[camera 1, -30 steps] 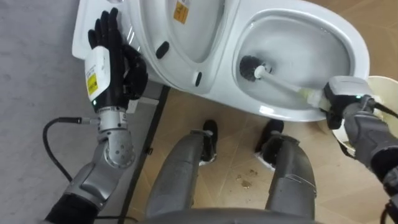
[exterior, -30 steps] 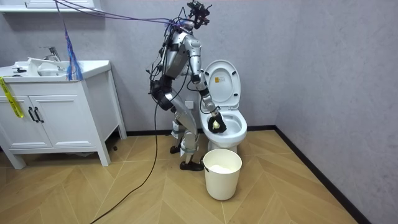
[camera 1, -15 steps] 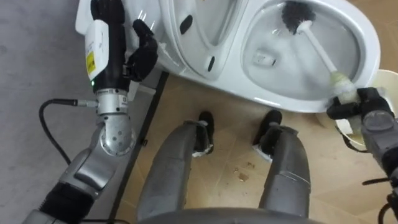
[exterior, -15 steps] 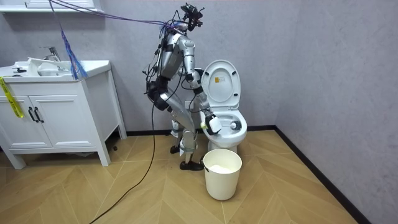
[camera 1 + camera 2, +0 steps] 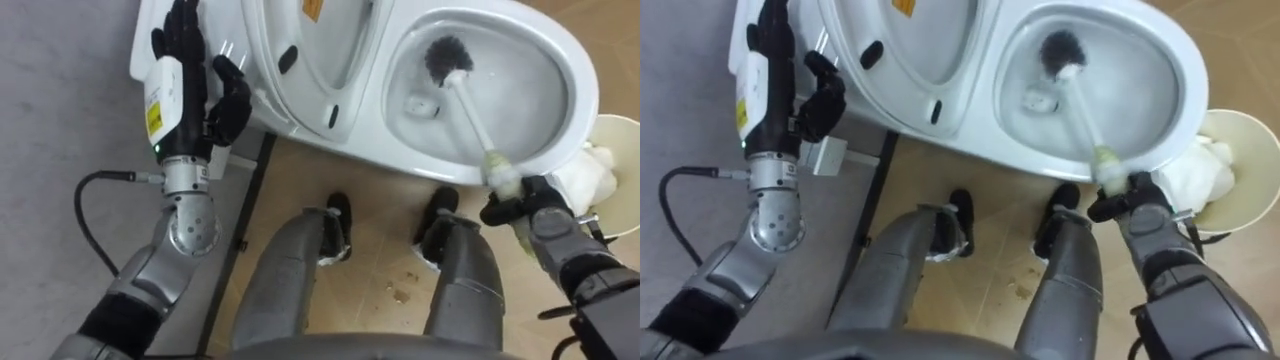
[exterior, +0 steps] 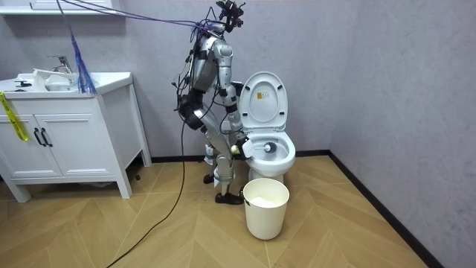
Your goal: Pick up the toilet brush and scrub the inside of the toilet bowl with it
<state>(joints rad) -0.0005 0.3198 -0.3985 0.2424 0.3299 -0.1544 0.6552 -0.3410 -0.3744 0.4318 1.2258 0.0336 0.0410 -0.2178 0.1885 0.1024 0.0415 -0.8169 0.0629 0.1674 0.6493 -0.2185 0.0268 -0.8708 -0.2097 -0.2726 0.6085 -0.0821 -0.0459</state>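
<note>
The white toilet [image 5: 583, 92] stands open before me, its lid [image 5: 300, 60] raised. A toilet brush [image 5: 468, 108] with a white shaft slants down into the bowl, and its black bristle head [image 5: 445, 58] rests on the bowl's inner wall near the water. My right hand [image 5: 520, 205] is shut on the brush's handle just outside the front rim. Beside the tank and the lid, my black left hand [image 5: 185, 80] is held up, fingers straight and holding nothing. In the room view I stand at the toilet [image 6: 271, 149], leaning over it.
A cream waste bin [image 5: 612, 165] with white paper in it stands right of the bowl, close to my right hand; it shows in front of the toilet in the room view [image 6: 265, 205]. A white vanity cabinet [image 6: 67, 138] stands at the room view's left.
The brush head has slid from the bowl's far side back towards the middle. My right hand has drawn back and down with the handle. The picture has shifted with my head.
</note>
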